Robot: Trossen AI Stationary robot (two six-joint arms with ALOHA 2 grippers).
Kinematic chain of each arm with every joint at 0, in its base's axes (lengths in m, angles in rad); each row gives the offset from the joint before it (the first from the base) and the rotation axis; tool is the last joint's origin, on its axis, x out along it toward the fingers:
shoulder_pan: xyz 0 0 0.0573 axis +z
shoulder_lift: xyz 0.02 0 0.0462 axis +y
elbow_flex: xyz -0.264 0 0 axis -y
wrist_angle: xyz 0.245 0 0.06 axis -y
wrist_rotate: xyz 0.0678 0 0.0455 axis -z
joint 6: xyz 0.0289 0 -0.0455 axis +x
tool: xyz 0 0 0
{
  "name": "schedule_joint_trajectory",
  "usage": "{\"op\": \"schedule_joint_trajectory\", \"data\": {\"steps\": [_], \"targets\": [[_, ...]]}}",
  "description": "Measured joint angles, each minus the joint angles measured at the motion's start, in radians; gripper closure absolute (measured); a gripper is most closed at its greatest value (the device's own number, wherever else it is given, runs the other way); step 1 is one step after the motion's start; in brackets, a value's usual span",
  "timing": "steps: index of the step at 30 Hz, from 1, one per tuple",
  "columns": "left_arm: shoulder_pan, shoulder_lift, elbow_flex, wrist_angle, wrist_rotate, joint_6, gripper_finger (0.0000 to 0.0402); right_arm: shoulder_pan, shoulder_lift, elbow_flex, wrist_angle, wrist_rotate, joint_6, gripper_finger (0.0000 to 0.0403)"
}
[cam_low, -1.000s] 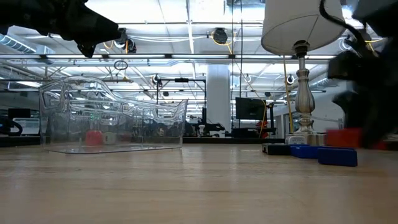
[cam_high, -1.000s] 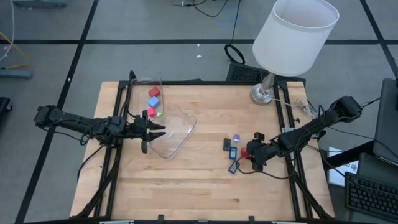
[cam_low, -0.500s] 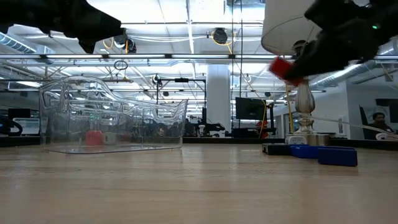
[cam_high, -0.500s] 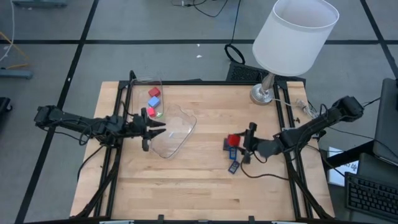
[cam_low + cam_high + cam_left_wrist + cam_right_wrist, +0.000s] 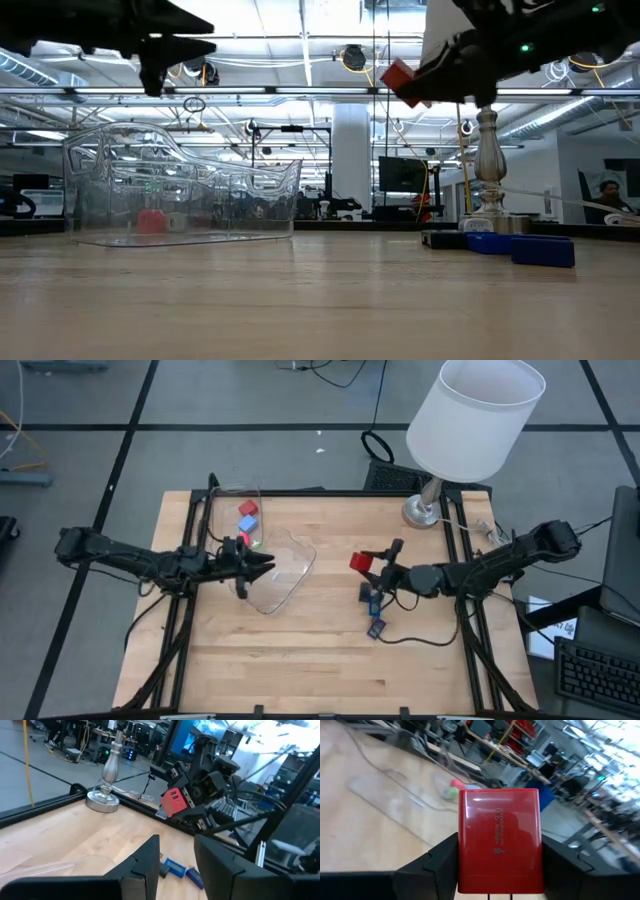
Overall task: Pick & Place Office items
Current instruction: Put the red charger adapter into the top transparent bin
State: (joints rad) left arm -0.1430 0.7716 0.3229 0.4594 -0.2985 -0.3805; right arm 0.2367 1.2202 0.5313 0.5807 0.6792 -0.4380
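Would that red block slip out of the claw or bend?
Probably neither. The red block looks stiff and boxy, with flat sides squeezed by the right claw. Its glossy face could be a bit slippery. It likely won't roll.

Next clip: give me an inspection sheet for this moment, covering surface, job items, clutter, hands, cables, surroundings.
Surface: wooden table, black frame rails along its sides.
Job's things: red block held above the table; red and blue pieces in the clear containers; small blue and dark pieces on the table near the right arm.
Clutter: white-shaded lamp at the far right corner.
Hands: right hand shut on the red block, raised mid-table; left hand open, empty, raised over the containers.
Cables: black cables on the floor behind the table.
Surroundings: grey floor; keyboard to the right; workshop room in the low view.
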Motion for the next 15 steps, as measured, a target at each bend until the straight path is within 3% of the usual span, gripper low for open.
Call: {"op": "schedule_joint_trajectory", "data": {"steps": [5,10,15], "targets": [[0.022,0.193,0.019,0.175,0.009,-0.018,0.0222,-0.011,0.078,0.083,-0.006,0.005,-0.093,0.0191],[0.031,0.370,0.127,0.187,0.044,-0.004,0.0154,-0.003,0.160,0.143,-0.006,0.087,-0.192,0.0191],[0.031,0.539,0.271,0.168,0.036,0.015,0.0119,0.015,0.235,0.175,0.018,0.135,-0.305,0.0191]]}}
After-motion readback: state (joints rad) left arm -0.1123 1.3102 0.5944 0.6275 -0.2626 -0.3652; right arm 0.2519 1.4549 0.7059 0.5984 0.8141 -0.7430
